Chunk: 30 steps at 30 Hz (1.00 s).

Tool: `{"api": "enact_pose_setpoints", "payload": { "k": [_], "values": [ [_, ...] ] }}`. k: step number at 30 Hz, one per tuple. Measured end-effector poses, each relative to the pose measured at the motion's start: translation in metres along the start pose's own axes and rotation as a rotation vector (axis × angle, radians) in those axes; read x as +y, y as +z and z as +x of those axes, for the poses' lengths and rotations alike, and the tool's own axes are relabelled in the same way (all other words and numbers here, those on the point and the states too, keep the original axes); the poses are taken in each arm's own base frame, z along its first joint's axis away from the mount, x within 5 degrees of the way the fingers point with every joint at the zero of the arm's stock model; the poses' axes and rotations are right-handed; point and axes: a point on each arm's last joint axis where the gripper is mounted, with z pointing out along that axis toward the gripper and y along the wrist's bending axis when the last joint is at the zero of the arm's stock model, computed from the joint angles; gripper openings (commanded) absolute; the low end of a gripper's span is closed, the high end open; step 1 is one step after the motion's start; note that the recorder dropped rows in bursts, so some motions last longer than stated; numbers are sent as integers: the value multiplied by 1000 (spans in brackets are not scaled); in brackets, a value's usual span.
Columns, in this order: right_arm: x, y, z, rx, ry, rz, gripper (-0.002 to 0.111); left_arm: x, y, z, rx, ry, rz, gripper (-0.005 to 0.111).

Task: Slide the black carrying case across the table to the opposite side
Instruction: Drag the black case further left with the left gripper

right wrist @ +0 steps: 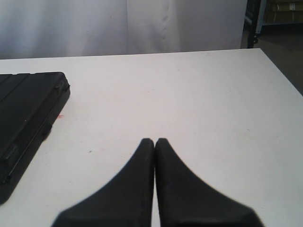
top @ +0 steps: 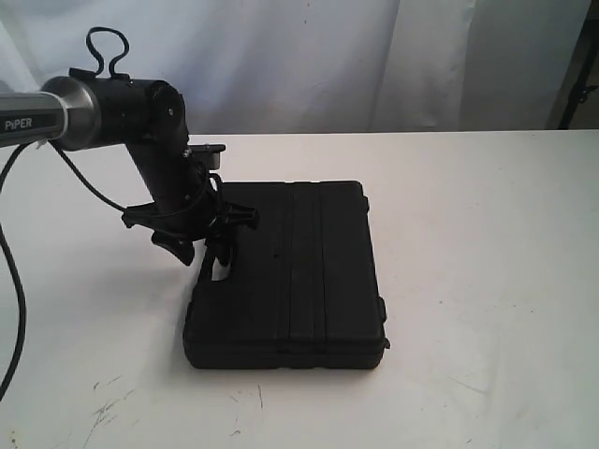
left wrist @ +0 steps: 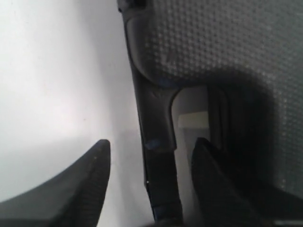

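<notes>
White bench holds the black case. Left gripper sits open around its handle, so it may slip off. Right gripper is shut.

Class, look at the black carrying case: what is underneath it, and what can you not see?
The black carrying case lies flat on the white table, with tabletop showing beside it. The patch directly beneath is covered, so it cannot be checked.

The black carrying case is seen as matt moulded plastic, finely pebbled in the left wrist view. The tabletop is shown smooth, white and faintly scratched. The left arm's sleeve is finished in brushed metal; white cloth is hung behind.
</notes>
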Motion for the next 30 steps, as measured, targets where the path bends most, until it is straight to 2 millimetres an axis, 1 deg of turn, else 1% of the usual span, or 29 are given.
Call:
{"api": "enact_pose_setpoints", "payload": {
  "k": [5, 7, 9, 18, 23, 27, 30],
  "values": [
    [0, 0, 0, 0, 0, 0, 0, 1, 6, 0, 12, -1, -3, 24],
    [0, 0, 0, 0, 0, 0, 0, 0, 6, 0, 9, -4, 2, 14],
    [0, 0, 0, 0, 0, 0, 0, 0, 6, 0, 7, -6, 6, 1],
    [0, 0, 0, 0, -5, 2, 0, 2, 6, -1, -3, -3, -17, 0],
    [0, 0, 0, 0, -5, 2, 0, 8, 5, 0, 13, 1, -95, 0],
    [0, 0, 0, 0, -5, 2, 0, 19, 4, -1, 21, -13, -121, 0],
    [0, 0, 0, 0, -5, 2, 0, 35, 2, -2, 33, -40, -139, 0]
  ]
}}
